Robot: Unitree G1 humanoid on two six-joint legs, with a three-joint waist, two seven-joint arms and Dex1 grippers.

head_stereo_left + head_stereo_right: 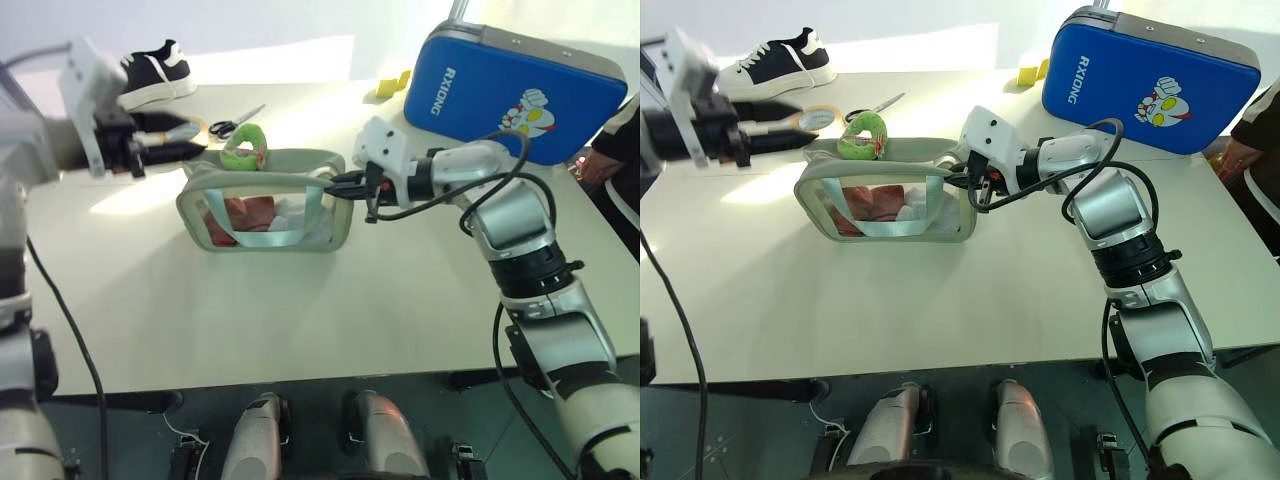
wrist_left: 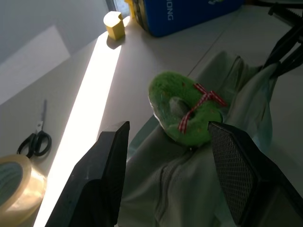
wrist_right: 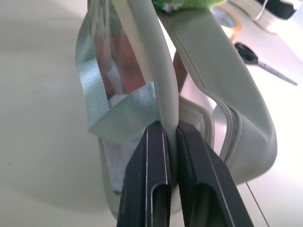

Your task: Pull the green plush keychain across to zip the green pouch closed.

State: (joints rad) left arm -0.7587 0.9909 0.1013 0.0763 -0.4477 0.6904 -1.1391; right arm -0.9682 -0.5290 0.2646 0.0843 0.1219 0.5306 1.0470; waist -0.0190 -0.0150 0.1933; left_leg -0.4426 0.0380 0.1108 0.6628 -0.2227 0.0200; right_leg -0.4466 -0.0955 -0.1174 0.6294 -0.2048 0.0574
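The green pouch (image 1: pixel 292 157) stands in the middle of the table, its clear side showing red and white contents. Its top gapes open toward the right end. The green plush keychain (image 1: pixel 243 148) rests on the pouch's top at the left end, a red ribbon tied on it (image 2: pixel 184 111). My left gripper (image 1: pixel 192 141) is open just left of the keychain, its fingers (image 2: pixel 109 165) spread wide with the keychain ahead of them, untouched. My right gripper (image 1: pixel 341 184) is shut on the pouch's rim (image 3: pixel 165 80) at the right end.
A big blue hard case (image 1: pixel 520 90) stands at the back right, with a yellow block (image 1: pixel 392 85) beside it. Scissors (image 1: pixel 235 124), a tape roll (image 1: pixel 818 117) and a black-and-white shoe (image 1: pixel 155 72) lie behind the pouch at the left. A person (image 1: pixel 612 150) stands at the right edge.
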